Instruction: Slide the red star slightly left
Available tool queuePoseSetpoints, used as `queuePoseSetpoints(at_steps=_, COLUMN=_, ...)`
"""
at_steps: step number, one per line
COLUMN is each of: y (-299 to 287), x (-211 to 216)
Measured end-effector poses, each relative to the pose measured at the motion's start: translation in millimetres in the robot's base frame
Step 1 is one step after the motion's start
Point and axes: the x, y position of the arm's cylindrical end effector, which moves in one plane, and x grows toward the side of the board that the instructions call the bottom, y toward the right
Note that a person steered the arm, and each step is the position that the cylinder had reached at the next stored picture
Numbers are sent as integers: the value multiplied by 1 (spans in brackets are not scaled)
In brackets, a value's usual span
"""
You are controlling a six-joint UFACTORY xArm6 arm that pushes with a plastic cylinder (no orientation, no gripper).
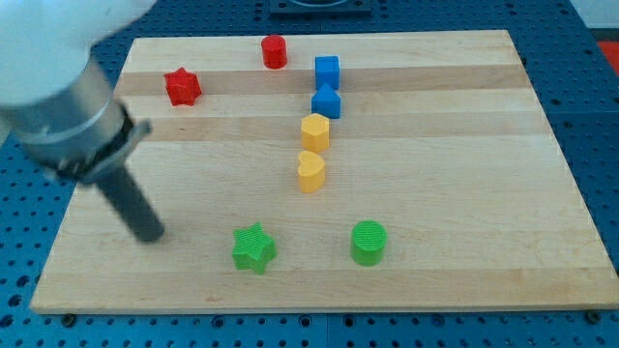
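Approach step: tip (150,233) rests on bare desk (464,193), well apart from red star (182,86), which lies at its 12 o'clock. No hand fitted, nothing grasped. Next move calls for rounding to star's 3 o'clock side, then pushing toward 9 o'clock.

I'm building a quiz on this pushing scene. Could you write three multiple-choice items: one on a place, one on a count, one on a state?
1. Where is the red star?
A. view's upper left
B. view's bottom right
C. view's centre

2. How many blue blocks are there?
A. one
B. two
C. four

3. Is my tip touching the red star?
A. yes
B. no, it is well below it
C. it is out of view

Answers: A, it lies near the board's top-left corner; B, a blue cube and another blue block; B, bare wood separates them.
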Motion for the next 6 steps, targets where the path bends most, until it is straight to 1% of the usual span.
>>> queuePoseSetpoints(at_steps=1, y=35, x=-101)
queuePoseSetpoints(at_steps=2, y=46, x=-181)
queuePoseSetpoints(at_steps=3, y=47, x=-209)
queuePoseSetpoints(at_steps=4, y=-14, x=-209)
queuePoseSetpoints(at_steps=5, y=-43, x=-201)
queuePoseSetpoints(at_steps=6, y=-42, x=-253)
